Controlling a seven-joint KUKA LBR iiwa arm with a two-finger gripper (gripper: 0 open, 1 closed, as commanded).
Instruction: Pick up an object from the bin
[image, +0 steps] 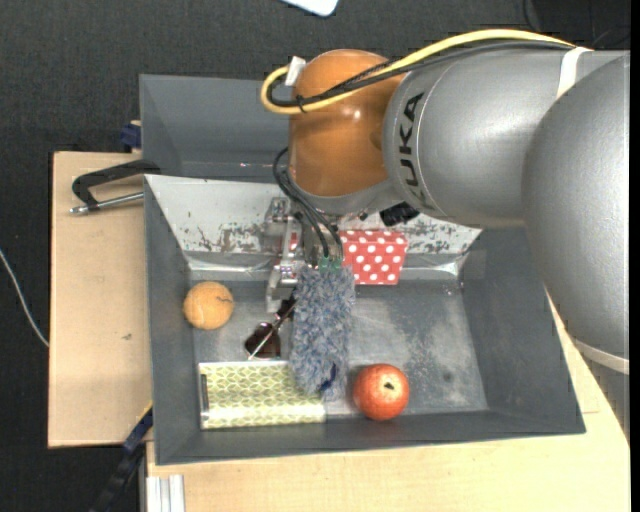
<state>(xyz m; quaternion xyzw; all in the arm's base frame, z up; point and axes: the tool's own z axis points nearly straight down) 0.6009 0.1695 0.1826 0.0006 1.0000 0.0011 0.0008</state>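
1. Five loose things lie round the gripper (286, 275) in the bin (430, 345). Farthest to its left sits an orange ball (208, 305), apart from the rest.
2. Below it, a patterned flat box (250, 395) lies along the near wall. Dark sunglasses (265, 340) lie just above it.
3. The gripper hangs low near the back wall. I cannot tell whether it is open or closed.
4. Just to its right, a fuzzy grey-blue cloth (322, 325) runs from gripper level down onto the box. This is probably the thing being picked, at the grasp or first lift, though no hold is visible.
5. Behind and right stands a red dotted box (375, 257). An apple (380, 391) sits below and right, beside the cloth's lower end.
6. The next move probably calls for a straight rise, since the back wall is close. Bare floor lies open to the right.
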